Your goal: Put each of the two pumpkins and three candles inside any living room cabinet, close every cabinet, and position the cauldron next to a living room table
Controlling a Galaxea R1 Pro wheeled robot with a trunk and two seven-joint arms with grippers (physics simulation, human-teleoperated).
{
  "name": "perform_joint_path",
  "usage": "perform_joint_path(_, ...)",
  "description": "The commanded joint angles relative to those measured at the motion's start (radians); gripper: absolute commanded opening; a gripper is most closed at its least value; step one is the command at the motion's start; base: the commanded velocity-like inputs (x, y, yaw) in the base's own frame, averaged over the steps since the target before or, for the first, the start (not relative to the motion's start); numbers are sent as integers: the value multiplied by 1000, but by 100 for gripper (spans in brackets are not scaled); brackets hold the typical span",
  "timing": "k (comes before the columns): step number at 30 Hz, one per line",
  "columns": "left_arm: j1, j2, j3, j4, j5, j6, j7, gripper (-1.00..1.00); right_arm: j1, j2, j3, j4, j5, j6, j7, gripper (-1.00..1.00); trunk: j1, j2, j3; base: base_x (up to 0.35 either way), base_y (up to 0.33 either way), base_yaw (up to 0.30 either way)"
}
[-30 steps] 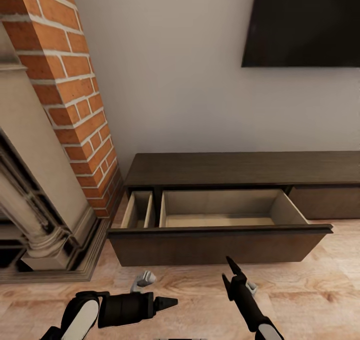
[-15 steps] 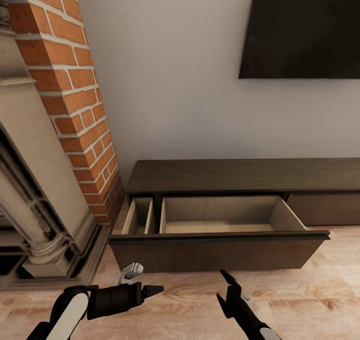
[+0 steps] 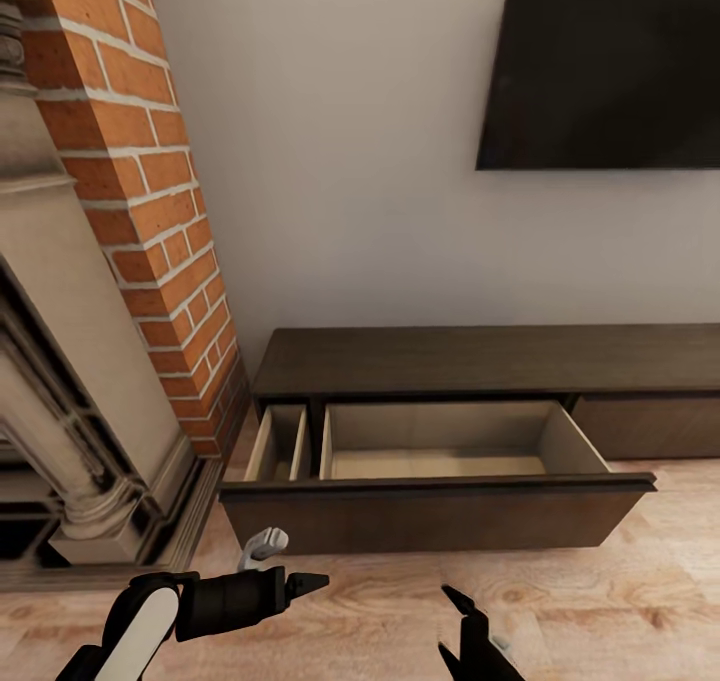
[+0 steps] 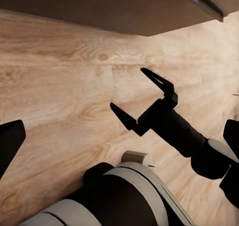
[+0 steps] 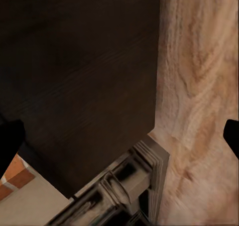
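The cabinet [image 3: 480, 361] is a long, low, dark brown unit against the wall. Its wide drawer [image 3: 430, 516] is pulled out, and the pale wood interior [image 3: 440, 446] holds nothing. A narrow compartment [image 3: 278, 443] at its left end also looks bare. My left gripper [image 3: 315, 583] hovers over the floor in front of the drawer's left end, its fingers [image 4: 10, 141] spread wide. My right gripper [image 3: 452, 623] is open below the drawer's middle, and its two fingers [image 4: 157, 81] hold nothing. The pumpkins, candles, cauldron and table are out of view.
A brick chimney [image 3: 150, 211] and a stone fireplace surround [image 3: 60, 441] stand close on the left, a narrow gap from the cabinet's end. A dark TV [image 3: 600, 61] hangs above. A shut drawer front [image 3: 650, 426] lies further right. Wood floor [image 3: 600, 611] stretches in front.
The whole picture has shifted, so the camera has moved. The right gripper sits lower in the picture, now near its bottom edge. The drawer stays open.
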Motion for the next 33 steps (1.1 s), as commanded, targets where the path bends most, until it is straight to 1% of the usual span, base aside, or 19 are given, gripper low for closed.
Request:
perform_joint_path(1,-1,0,0,0,-10,2,-10,100,0,0,-6,6,-4,9,0,100,-4,7,2,0,0,0)
perform_joint_path(8,-1,-2,-1,0,-10,2,-10,100,-1,-1,-9,25,-9,1,1,100,-31,56,24,0,0,0)
perform_joint_path(15,-1,-2,-1,0,-11,2,-10,100,-1,-15,-12,28,-14,1,0,100,-58,105,46,0,0,0)
perform_joint_path(33,-1,1,-1,0,-10,2,-10,100,-1,-17,-12,28,-11,0,-3,100,-127,231,103,0,0,0)
